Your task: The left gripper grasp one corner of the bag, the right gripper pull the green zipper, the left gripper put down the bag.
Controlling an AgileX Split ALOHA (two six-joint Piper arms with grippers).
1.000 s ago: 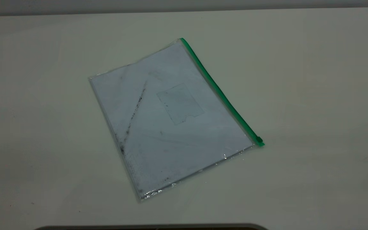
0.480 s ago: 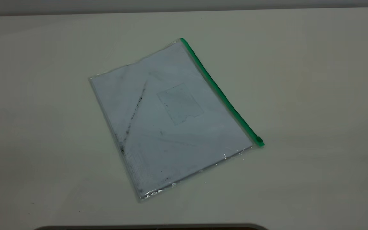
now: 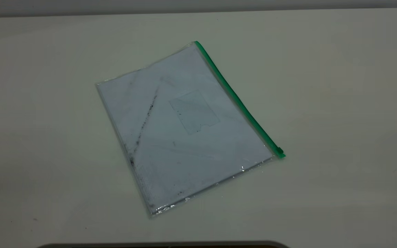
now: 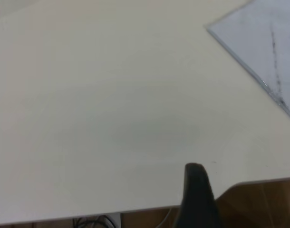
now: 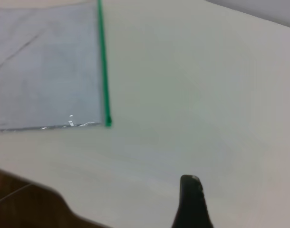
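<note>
Exterior view: bag (image 3: 184, 131) unmoved since earlier.

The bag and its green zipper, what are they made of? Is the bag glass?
Not glass. The bag looks like thin, clear, shiny plastic: white paper shows through it, and its near edge glints and crinkles. The green zipper looks like smooth, bright green plastic, a thin strip with a small slider at its near end.

setting: we read this as a lab or test bench | evidence: plain pale table (image 3: 339, 103) filling the view, bare grey wall (image 3: 198, 5) behind its far edge, loose cables (image 4: 95, 222) under the table's near edge
</note>
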